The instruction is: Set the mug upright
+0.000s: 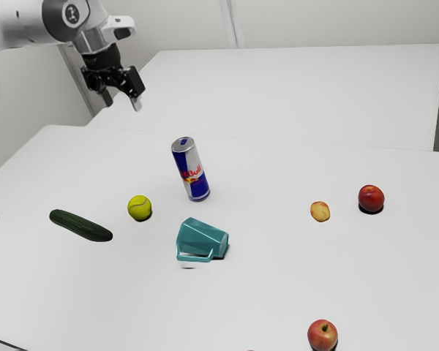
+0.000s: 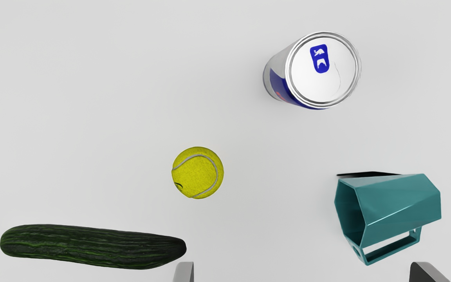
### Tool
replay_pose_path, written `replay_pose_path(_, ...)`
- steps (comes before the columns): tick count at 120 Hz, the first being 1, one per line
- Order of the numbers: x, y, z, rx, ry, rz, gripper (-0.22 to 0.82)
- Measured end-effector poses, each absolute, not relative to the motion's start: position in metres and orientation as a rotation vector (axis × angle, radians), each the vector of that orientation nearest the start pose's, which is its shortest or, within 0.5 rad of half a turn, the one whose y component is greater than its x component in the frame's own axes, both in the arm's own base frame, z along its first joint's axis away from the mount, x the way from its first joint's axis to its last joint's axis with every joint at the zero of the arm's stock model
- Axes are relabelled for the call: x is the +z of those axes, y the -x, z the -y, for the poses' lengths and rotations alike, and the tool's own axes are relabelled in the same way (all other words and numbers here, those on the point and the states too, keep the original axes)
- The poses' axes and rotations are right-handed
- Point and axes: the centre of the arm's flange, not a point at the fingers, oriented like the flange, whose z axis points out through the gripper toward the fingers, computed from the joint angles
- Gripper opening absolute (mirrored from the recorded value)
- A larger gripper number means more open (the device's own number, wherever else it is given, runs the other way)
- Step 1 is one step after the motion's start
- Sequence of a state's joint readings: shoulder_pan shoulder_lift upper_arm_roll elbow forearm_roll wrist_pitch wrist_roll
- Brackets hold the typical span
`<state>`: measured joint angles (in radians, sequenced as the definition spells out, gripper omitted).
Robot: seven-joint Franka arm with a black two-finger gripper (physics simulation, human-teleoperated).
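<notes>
We have our gripper (image 1: pixel 123 103) open, upper left of the exterior view, and pinching off-centre could roll the mug (image 1: pixel 203 237), lying sideways just below centre.

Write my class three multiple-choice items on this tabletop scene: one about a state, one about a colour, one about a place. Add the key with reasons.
1. How does the faceted teal mug with a handle rest?
A) Upright
B) On its side
C) Upside down

2. What colour is the pull tab on the slim blue-and-silver metal can?
A) Blue
B) Red
C) Green

3. Which lies nearest the long dark-green cucumber?
A) The can
B) The mug
C) The fuzzy yellow tennis ball

Key:
1: B, since its open mouth faces sideways.
2: A, as the wrist view shows on the can's top.
3: C, since both views show the ball closer to it than the can or mug.
</notes>
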<state>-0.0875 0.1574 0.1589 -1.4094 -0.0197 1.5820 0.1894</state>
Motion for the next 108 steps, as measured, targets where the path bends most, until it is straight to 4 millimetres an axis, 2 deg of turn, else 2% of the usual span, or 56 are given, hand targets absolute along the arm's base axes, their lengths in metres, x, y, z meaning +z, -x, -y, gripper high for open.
replay_pose_path(11,0.608,-0.600,-0.037,-0.016,3.137,-0.177,0.60)
replay_pose_path(20,0.592,-0.592,-0.038,0.030,3.183,-0.165,0.60)
replay_pose_path(43,0.513,-0.527,-0.059,0.182,3.488,0.065,0.60)
replay_pose_path(51,0.487,-0.515,-0.062,0.227,3.580,0.167,0.60)
replay_pose_path(59,0.458,-0.506,-0.054,0.285,3.661,0.231,0.60)
replay_pose_path(70,0.421,-0.504,-0.040,0.355,3.740,0.290,0.60)
replay_pose_path(91,0.365,-0.508,-0.022,0.443,3.825,0.380,0.60)
replay_pose_path(99,0.351,-0.511,-0.024,0.442,3.843,0.405,0.60)
replay_pose_path(108,0.336,-0.513,-0.037,0.417,3.855,0.462,0.60)
